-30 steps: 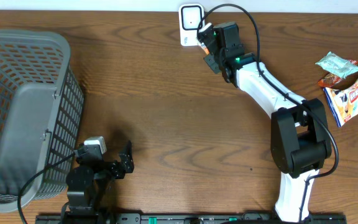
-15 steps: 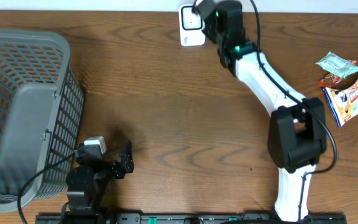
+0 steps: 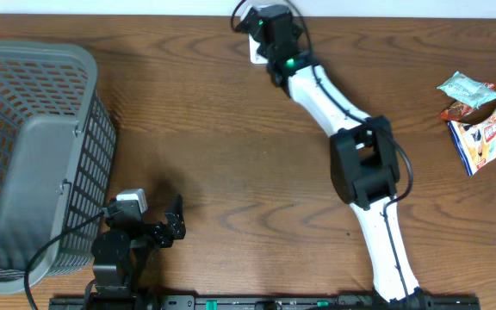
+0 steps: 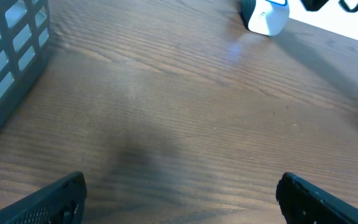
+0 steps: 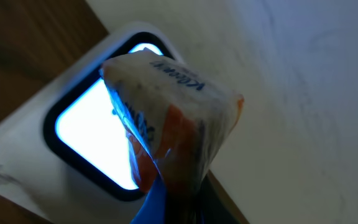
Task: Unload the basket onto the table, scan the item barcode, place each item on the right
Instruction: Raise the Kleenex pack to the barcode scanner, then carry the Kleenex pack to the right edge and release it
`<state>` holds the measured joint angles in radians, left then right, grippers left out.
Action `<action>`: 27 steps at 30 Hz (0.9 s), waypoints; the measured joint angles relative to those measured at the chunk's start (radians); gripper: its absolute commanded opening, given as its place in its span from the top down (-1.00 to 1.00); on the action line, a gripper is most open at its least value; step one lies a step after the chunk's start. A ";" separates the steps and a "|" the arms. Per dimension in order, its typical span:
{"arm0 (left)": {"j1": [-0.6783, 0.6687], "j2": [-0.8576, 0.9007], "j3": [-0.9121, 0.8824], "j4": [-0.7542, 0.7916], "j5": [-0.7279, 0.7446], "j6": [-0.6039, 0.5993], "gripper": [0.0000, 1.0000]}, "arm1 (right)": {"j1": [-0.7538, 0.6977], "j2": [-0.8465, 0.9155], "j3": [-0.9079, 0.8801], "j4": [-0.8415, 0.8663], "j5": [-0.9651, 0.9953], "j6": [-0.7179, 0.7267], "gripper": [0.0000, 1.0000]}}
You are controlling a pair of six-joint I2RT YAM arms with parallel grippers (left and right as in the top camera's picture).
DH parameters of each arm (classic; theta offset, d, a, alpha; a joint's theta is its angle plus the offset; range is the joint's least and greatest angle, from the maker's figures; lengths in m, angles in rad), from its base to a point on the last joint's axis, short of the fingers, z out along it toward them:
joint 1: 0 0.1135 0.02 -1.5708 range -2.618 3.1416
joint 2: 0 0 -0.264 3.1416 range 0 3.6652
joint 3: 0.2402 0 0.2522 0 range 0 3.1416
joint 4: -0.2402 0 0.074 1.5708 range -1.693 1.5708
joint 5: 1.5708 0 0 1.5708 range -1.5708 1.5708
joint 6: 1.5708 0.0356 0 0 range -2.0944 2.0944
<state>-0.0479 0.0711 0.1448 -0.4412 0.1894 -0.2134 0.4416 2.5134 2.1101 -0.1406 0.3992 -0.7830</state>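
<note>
Bench (image 3: pixel 231 172): one.

Arms: two. The left arm (image 3: pixel 119 250) is at the near edge; the right arm (image 3: pixel 325 95) reaches to the far edge.

Basket (image 3: pixel 89 146): one, at the left edge.

Scanner (image 5: pixel 86 134): one, at the far edge.

Packets: four. Three lie at the right edge: the teal packet (image 3: pixel 465 88), the orange packet (image 3: pixel 457 110) and the white packet (image 3: pixel 489 129). The fourth packet (image 5: pixel 179 118) is at the scanner and shows in the right wrist view only.
</note>
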 measured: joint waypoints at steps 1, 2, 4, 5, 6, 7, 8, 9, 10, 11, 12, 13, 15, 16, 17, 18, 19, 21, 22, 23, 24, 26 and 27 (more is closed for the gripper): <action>0.000 0.000 0.000 0.000 0.000 0.000 -0.96 | 0.007 0.000 0.000 -0.001 0.003 -0.005 0.98; 0.000 0.000 0.000 0.000 0.000 0.000 -0.96 | 0.011 0.000 0.004 0.002 0.008 -0.009 0.98; 0.000 0.000 0.000 0.000 0.000 0.000 -0.96 | 0.024 0.000 0.010 0.003 0.026 -0.017 0.98; 0.000 0.000 0.000 0.000 0.000 0.000 -0.96 | 0.028 0.000 0.010 0.002 0.039 -0.022 0.98; 0.000 0.000 0.000 0.000 0.000 0.000 -0.96 | 0.031 0.000 0.010 -0.002 0.056 -0.025 0.98; 0.000 0.000 0.000 0.000 0.000 0.000 -0.96 | 0.034 0.000 0.010 -0.008 0.076 -0.028 0.98; 0.000 0.000 0.000 0.000 0.000 0.000 -0.96 | 0.035 0.000 0.010 -0.013 0.095 -0.029 0.98; 0.000 0.000 0.000 0.000 0.000 0.000 -0.96 | 0.035 -0.001 0.010 -0.019 0.119 -0.026 0.98; 0.000 0.000 0.000 0.000 0.000 0.000 -0.95 | 0.035 -0.001 0.010 -0.027 0.145 -0.017 0.98; 0.000 0.000 0.000 0.000 0.000 0.000 -0.96 | 0.034 -0.002 0.010 -0.039 0.167 -0.009 0.98; 0.000 0.000 0.000 0.000 0.000 0.000 -0.95 | 0.032 -0.006 0.010 -0.061 0.187 0.003 0.98; 0.000 0.000 0.000 0.000 0.000 0.000 -0.96 | 0.029 -0.009 0.009 -0.083 0.204 0.013 0.98; 0.000 0.000 0.000 0.000 0.000 0.000 -0.95 | 0.016 -0.031 0.010 -0.156 0.235 0.046 0.98; 0.000 0.000 0.000 0.000 0.000 0.000 -0.96 | 0.009 -0.042 0.010 -0.191 0.245 0.062 0.98; 0.000 0.000 0.000 0.000 0.000 0.000 -0.96 | -0.003 -0.061 0.010 -0.239 0.254 0.085 0.98; 0.000 0.000 0.000 0.000 0.000 0.000 -0.95 | -0.021 -0.083 0.010 -0.287 0.263 0.112 0.98; 0.000 0.000 0.000 0.000 0.000 0.000 -0.96 | -0.035 -0.101 0.010 -0.320 0.267 0.131 0.98; 0.000 0.000 0.000 0.000 0.000 0.000 -0.96 | -0.090 -0.154 0.011 -0.424 0.280 0.201 0.98; 0.000 0.000 0.000 0.000 0.000 0.000 -0.96 | -0.114 -0.170 0.012 -0.462 0.283 0.227 0.98; 0.000 0.000 0.000 0.000 0.000 0.000 -0.96 | -0.145 -0.187 0.016 -0.502 0.288 0.255 0.98; 0.000 0.000 0.000 0.000 0.000 0.000 -0.96 | -0.188 -0.203 0.021 -0.549 0.290 0.294 0.98; 0.000 0.000 0.000 0.000 0.000 0.000 -0.95 | -0.255 -0.214 0.023 -0.609 0.284 0.342 0.98; 0.000 0.000 0.000 0.000 0.000 0.000 -0.96 | -0.291 -0.214 0.022 -0.637 0.279 0.366 0.98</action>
<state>-0.0479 0.0711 0.1448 -0.4412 0.1894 -0.2134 0.1505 2.2990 2.1323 -0.7776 0.6785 -0.4168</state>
